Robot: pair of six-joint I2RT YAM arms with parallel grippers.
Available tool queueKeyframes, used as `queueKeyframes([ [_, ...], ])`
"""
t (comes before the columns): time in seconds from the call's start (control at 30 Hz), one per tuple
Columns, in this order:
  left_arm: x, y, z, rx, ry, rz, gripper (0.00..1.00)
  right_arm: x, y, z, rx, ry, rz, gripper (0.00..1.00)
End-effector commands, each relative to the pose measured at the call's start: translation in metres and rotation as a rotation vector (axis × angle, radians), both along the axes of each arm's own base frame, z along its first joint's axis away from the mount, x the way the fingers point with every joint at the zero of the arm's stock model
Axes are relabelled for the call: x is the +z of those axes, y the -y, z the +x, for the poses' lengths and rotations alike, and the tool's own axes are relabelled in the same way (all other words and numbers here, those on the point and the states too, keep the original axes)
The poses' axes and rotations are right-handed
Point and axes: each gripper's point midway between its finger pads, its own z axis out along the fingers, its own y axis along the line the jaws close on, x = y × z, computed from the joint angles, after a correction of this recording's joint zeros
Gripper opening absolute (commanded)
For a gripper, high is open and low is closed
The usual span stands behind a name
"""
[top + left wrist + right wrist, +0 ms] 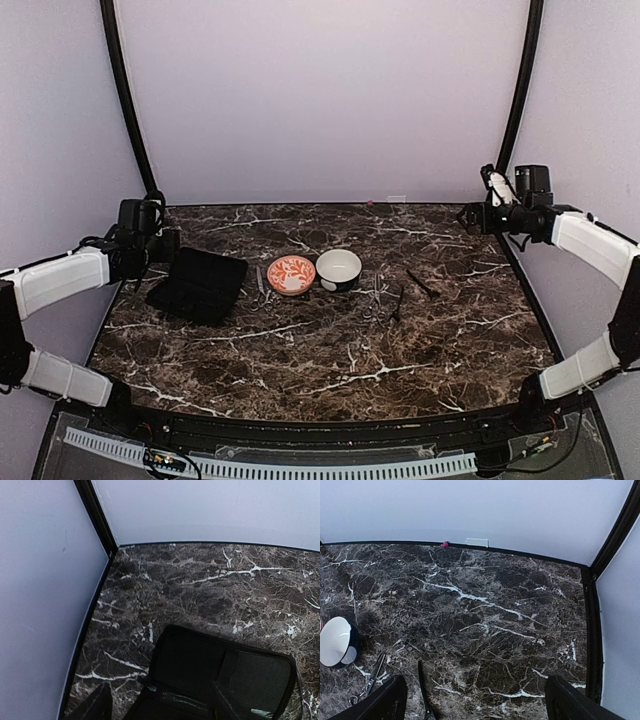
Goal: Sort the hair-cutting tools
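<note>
above the table [330, 365] the left gripper [168, 242] and right gripper [472, 216] hung, fingers apart (gripping nothing). the case [200, 285] lay left of the orange bowl [291, 274] and white bowl [339, 268]. scissors [262, 285] lay between case and orange bowl, more scissors [377, 297] and combs [420, 284] right of the white bowl.

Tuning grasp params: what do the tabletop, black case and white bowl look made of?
Tabletop: polished dark marble or a marble-look laminate, white veins, slight sheen.
Black case: probably fabric or faux leather, matte, piped edge.
White bowl: likely glazed ceramic, glossy with dark outside.
</note>
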Motion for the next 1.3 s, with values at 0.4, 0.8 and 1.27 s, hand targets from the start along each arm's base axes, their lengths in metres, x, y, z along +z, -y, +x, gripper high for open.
queueKeyframes([
  [0.4, -0.094, -0.042, 0.019, 0.075, -0.55, -0.132, 0.59, -0.034, -0.06, -0.03, 0.399, -0.076, 0.213, 0.99],
  [0.8, -0.132, -0.052, -0.008, 0.121, -0.794, -0.099, 0.5, -0.038, -0.067, -0.039, 0.465, -0.049, 0.23, 0.99],
  [1.27, -0.159, -0.064, -0.043, 0.195, -0.886, -0.059, 0.15, -0.035, -0.069, -0.049, 0.495, -0.019, 0.214, 0.99],
])
